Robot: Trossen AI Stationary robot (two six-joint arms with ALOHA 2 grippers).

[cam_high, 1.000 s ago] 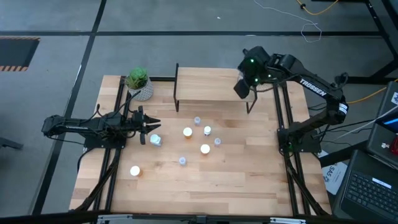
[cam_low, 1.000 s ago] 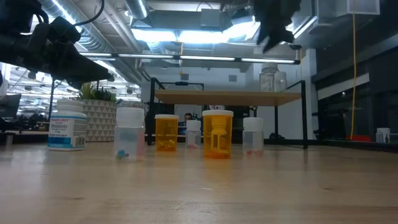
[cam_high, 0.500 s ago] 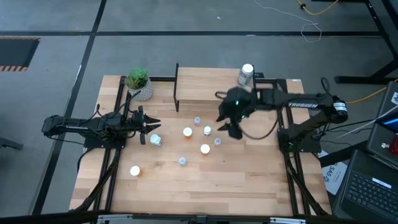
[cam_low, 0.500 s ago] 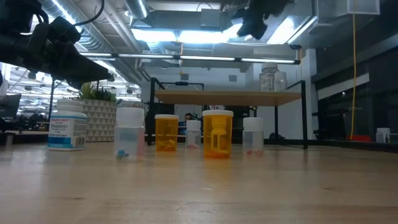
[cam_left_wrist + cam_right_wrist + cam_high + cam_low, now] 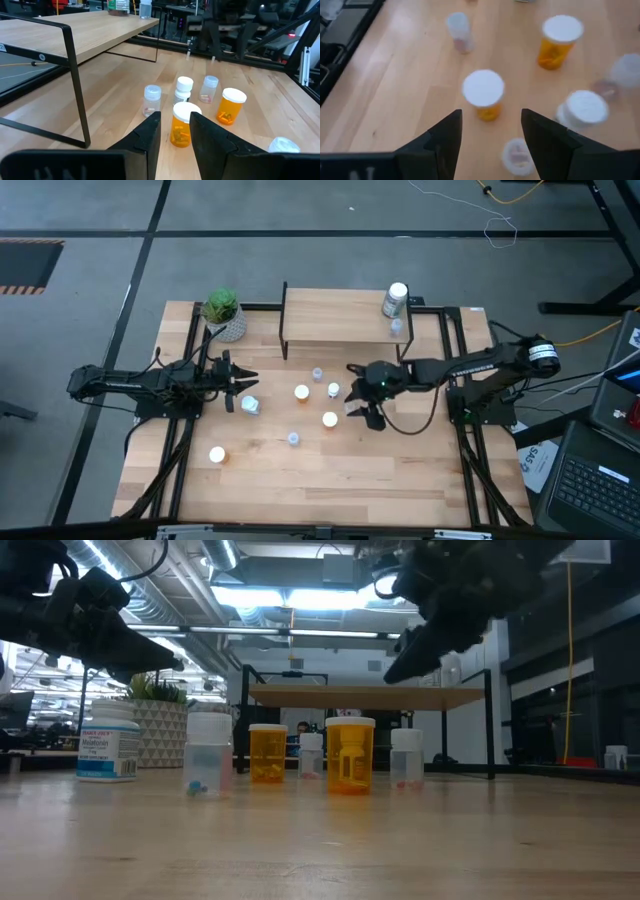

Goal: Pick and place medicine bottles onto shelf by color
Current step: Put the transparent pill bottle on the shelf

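The shelf [image 5: 335, 320] stands at the table's far side, with a greenish bottle [image 5: 396, 300] and a small clear one [image 5: 397, 328] upright on its right end. Orange bottles [image 5: 330, 419] [image 5: 302, 392] and small clear bottles [image 5: 317, 374] stand on their bases mid-table. My right gripper [image 5: 358, 408] hovers open, tipped downward, just right of them. In its wrist view a white-capped orange bottle [image 5: 483, 94] shows ahead of the gap between the fingers [image 5: 491, 137]. My left gripper [image 5: 243, 380] waits open at the table's left, beside a white bottle [image 5: 250, 406].
A green plant in a white pot [image 5: 224, 315] sits at the far left corner. One more orange bottle [image 5: 216, 454] stands near the left front, and a small clear bottle [image 5: 293, 439] stands toward the near side. Black frame rails [image 5: 465, 440] run along both table sides.
My right gripper has swung from above the shelf's right end toward the near edge and down, tipping its fingers downward, and now hangs by the bottles in mid-table. The greenish bottle it had covered stays upright on the shelf.
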